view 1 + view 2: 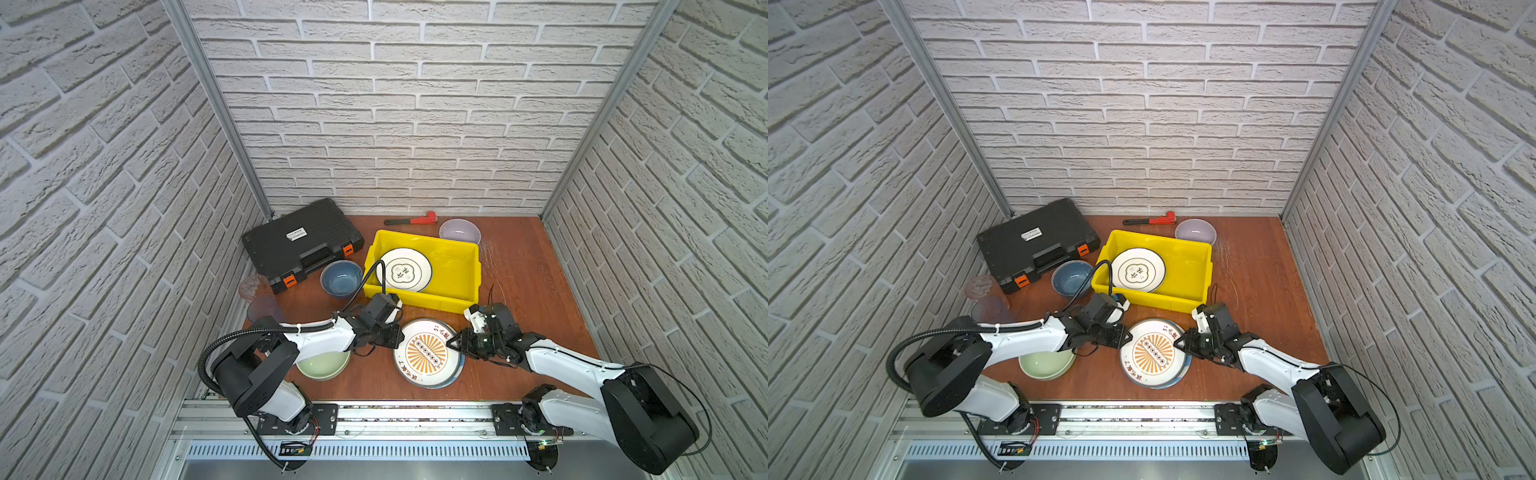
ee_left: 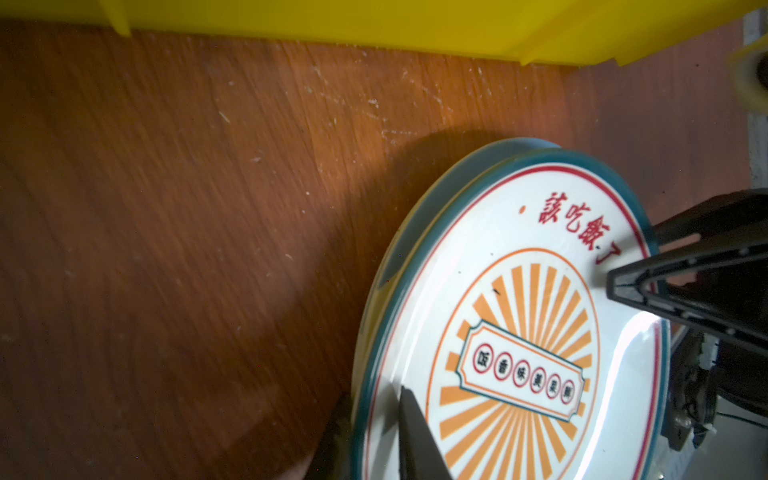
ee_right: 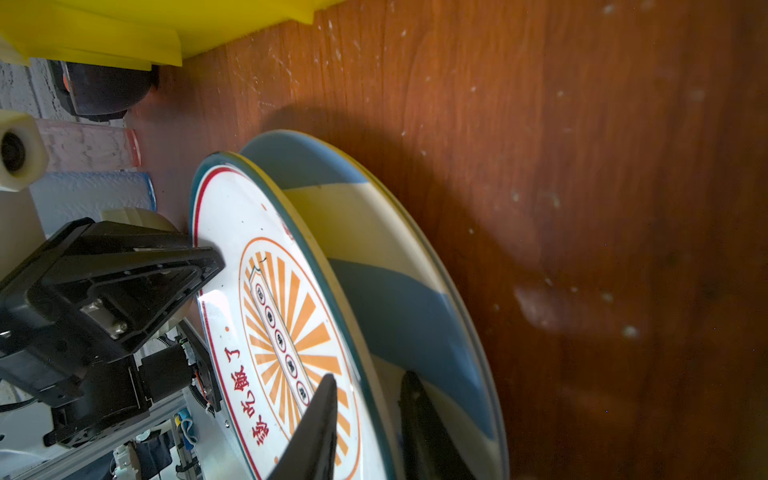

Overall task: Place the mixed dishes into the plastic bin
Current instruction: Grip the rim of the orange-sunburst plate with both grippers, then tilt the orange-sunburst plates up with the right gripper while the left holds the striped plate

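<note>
At the far left the two tinted tumblers (image 1: 262,308) stand by the wall beside the black tool case (image 1: 297,243). The blue bowl (image 1: 340,278) and pale green bowl (image 1: 324,365) wait on the bench (image 1: 519,291) near my left arm, none of them binned yet. My left gripper (image 1: 401,334) is closed on the left rim of the sunburst plate (image 1: 426,353), one finger flat on its face; I cannot tell whether the lower finger is under this plate alone. The plate lies offset on top of the striped plate (image 3: 407,299), just in front of the yellow bin (image 1: 415,297), which already holds a white plate (image 1: 405,270). I take a rim from each side because the plate is wide, thin and glossy, and a single pinch would likely let it tip. My right gripper (image 1: 451,343) is still open around the opposite rim, its lower finger between the two plates, so only the top one should come up. The lavender bowl (image 1: 459,232) sits behind the bin's right corner.
</note>
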